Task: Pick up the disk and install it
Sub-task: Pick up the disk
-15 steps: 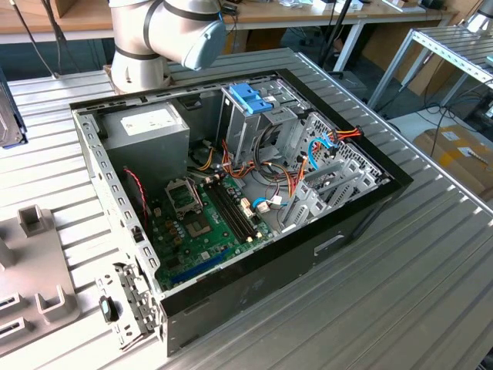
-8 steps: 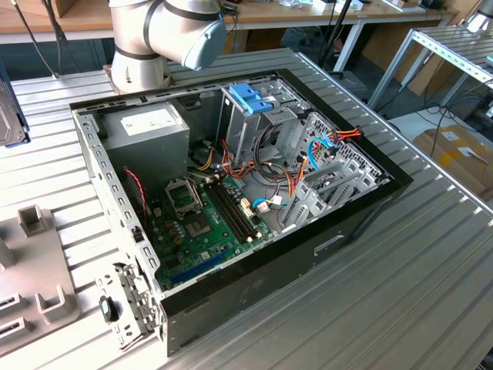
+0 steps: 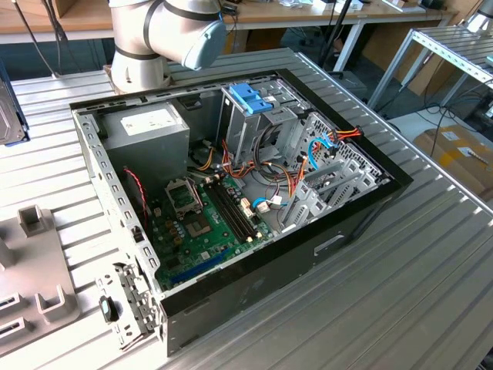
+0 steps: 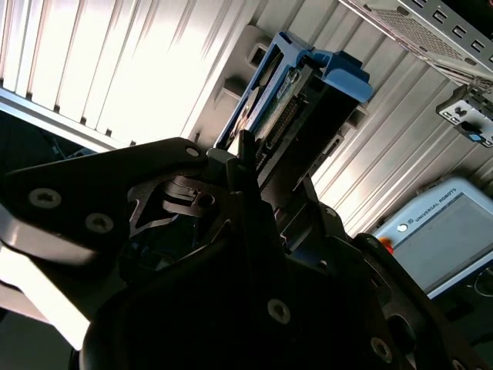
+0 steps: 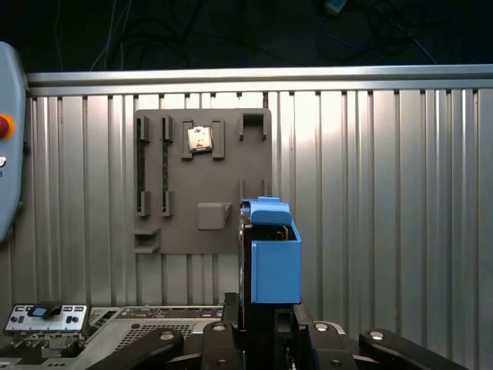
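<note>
In the first wrist view the gripper (image 5: pixel 266 320) grips the upright disk (image 5: pixel 276 262) between clamped jaws, apparently mid-carry; installing demands aligning it with the computer case (image 3: pixel 277 271) bay.

Open computer case (image 3: pixel 254 285) on a ribbed metal table (image 3: pixel 400 293).
Holds a grey power supply (image 3: pixel 146 127) at ten o'clock inside, a green motherboard (image 3: pixel 204 223) at six, a blue bracket (image 3: pixel 250 98) lying flat at twelve, and orange and red cables (image 3: pixel 348 133) at two. Leaves a grey fixture plate (image 3: pixel 31 262) on the table at eight o'clock from the case, with a shelving rack (image 3: pixel 454 50) and a cardboard box (image 3: pixel 462 154) off the table between one and three. Shows a teach pendant (image 4: pixel 447 231) in the second wrist view.
</note>
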Controlling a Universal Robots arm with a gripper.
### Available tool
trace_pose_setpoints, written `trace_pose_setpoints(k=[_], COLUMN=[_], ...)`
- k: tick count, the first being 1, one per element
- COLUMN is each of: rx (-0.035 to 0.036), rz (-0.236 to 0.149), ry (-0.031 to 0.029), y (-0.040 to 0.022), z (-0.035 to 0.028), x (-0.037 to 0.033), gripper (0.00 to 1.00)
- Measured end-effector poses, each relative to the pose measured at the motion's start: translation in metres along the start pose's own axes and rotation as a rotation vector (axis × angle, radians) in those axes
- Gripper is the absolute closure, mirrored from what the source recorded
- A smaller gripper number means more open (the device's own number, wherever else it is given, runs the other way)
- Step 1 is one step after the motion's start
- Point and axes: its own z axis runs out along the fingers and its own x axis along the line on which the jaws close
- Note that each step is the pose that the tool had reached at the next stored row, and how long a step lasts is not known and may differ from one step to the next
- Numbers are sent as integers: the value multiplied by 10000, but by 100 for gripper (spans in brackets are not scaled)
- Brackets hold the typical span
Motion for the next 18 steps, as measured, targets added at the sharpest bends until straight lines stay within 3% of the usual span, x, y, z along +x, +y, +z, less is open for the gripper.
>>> trace_pose_setpoints(k=[9, 18], rx=[-2, 0], rz=[0, 0], ry=[1, 0], y=[-7, -100], z=[-2, -1], x=[0, -2], gripper=[65, 65])
